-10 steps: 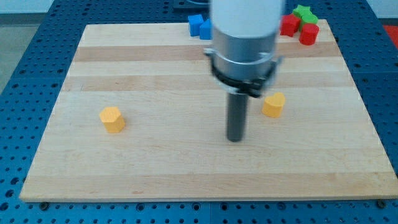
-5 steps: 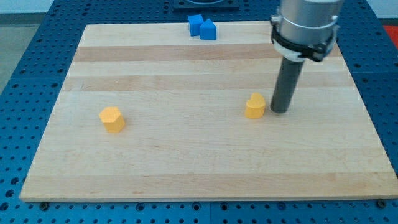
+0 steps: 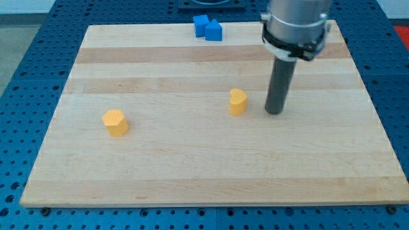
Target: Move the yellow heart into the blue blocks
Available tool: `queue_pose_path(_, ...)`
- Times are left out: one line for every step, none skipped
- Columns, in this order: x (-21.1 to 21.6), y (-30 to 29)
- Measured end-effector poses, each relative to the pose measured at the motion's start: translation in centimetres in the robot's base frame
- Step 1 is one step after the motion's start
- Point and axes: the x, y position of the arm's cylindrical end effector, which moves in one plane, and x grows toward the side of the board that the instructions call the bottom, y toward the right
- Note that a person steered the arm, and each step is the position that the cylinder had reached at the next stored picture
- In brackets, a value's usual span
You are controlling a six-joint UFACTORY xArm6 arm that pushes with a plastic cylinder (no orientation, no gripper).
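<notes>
A: Where's my tip (image 3: 275, 111)?

B: On the bench (image 3: 192, 166), right of centre. It sits just to the view's right of the yellow heart (image 3: 238, 101), small gap between them, not touching.

A: And the blue blocks (image 3: 208, 28)?

B: Two of them, touching each other, at the view's top edge of the bench. Up and slightly left of the heart, well apart from it.

A: Anything else on there?

B: A second yellow block (image 3: 115, 122), roughly hexagonal, far over on the view's left, well clear of the heart and the rod.

A: Jaws?

B: No jaws on this arm, just the straight dark rod, upright.
</notes>
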Motion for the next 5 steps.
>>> queue_pose_path(2.0,-3.5)
queue_pose_path(-2.2,-7.2)
queue_pose_path(-8.2,-7.9)
queue_pose_path(-12.1,-7.9)
queue_pose_path(-13.0,-8.0)
